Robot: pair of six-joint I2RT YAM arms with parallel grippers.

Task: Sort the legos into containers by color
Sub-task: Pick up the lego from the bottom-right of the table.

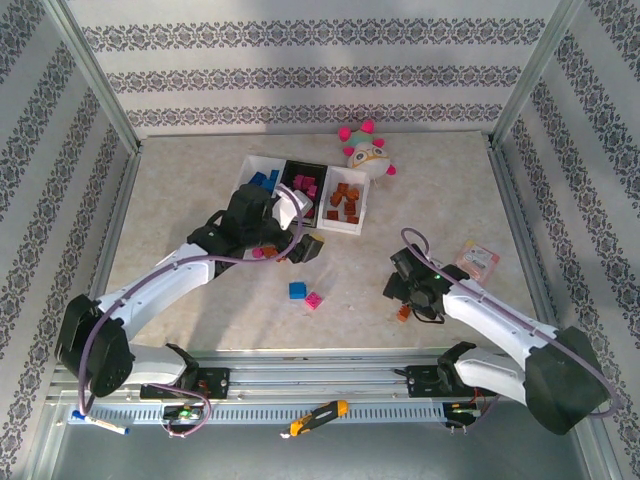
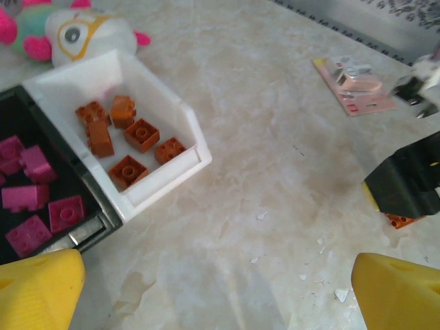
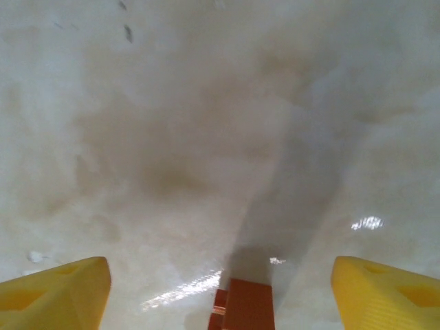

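Orange-brown lego [image 3: 247, 306] lies between the right gripper's [image 3: 220, 292] spread jaws — a pick-up step — needing a square pinch, then the far orange-filled container [image 2: 165, 180]; left gripper [image 2: 220, 289] gapes empty.

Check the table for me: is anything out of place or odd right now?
Nothing spilled or damaged. The containers sit askew on the table, and a blue lego and a pink lego lie loose near its middle, unsorted. A plush toy and a pink packet are unrelated clutter.

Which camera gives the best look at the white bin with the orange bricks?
Left wrist: the bin sits close, its six orange bricks countable. The top view shows it small, beside the black bin.
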